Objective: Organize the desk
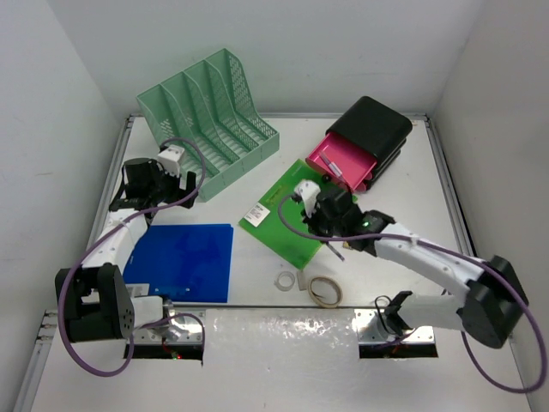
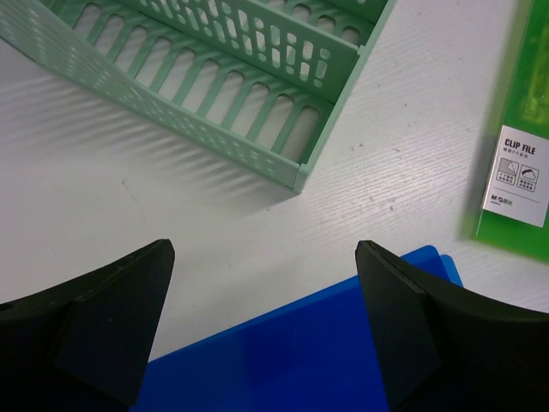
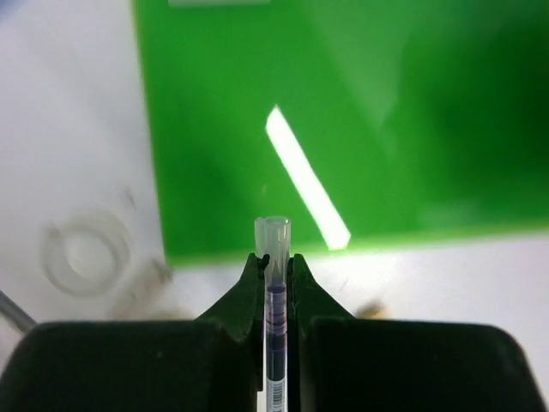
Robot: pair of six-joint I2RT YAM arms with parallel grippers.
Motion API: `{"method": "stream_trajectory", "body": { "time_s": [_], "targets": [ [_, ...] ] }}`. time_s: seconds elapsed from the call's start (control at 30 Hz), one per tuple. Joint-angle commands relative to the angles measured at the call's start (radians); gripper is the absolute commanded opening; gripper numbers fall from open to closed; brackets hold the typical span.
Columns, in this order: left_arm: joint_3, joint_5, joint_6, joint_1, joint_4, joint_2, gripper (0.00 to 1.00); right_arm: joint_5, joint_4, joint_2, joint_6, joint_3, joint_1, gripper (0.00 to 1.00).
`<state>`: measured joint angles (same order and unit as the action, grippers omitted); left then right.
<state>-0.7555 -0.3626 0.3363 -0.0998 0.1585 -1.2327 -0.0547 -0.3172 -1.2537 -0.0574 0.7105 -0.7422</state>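
The desk (image 1: 395, 249) is a white tabletop with metal rails. My right gripper (image 1: 334, 243) hangs over the near edge of a green clip file (image 1: 292, 219). In the right wrist view this gripper (image 3: 275, 261) is shut on a clear pen with purple ink (image 3: 274, 292), whose clear end sticks out past the fingertips. My left gripper (image 1: 161, 199) hovers between a mint-green mesh file rack (image 1: 210, 120) and a blue folder (image 1: 184, 262). In the left wrist view the left gripper (image 2: 264, 251) is open and empty above the blue folder's (image 2: 326, 352) far edge.
A black box with an open pink drawer (image 1: 350, 161) stands at the back right. A tan tape roll (image 1: 324, 291), a clear ring (image 1: 284, 281) and a small white piece (image 1: 302, 279) lie near the front rail. White walls enclose the desk.
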Motion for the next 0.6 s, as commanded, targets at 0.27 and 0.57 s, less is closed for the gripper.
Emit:
{"method": "stream_trajectory", "body": {
  "time_s": [0.27, 0.57],
  "targets": [
    [-0.035, -0.001, 0.010, -0.001, -0.024, 0.001, 0.86, -0.241, 0.056, -0.137, 0.516, 0.582, 0.088, 0.00],
    [-0.034, 0.005, 0.015, -0.001, -0.023, -0.001, 0.85, -0.065, -0.072, -0.491, 0.545, 0.869, 0.332, 0.00]
  ]
}}
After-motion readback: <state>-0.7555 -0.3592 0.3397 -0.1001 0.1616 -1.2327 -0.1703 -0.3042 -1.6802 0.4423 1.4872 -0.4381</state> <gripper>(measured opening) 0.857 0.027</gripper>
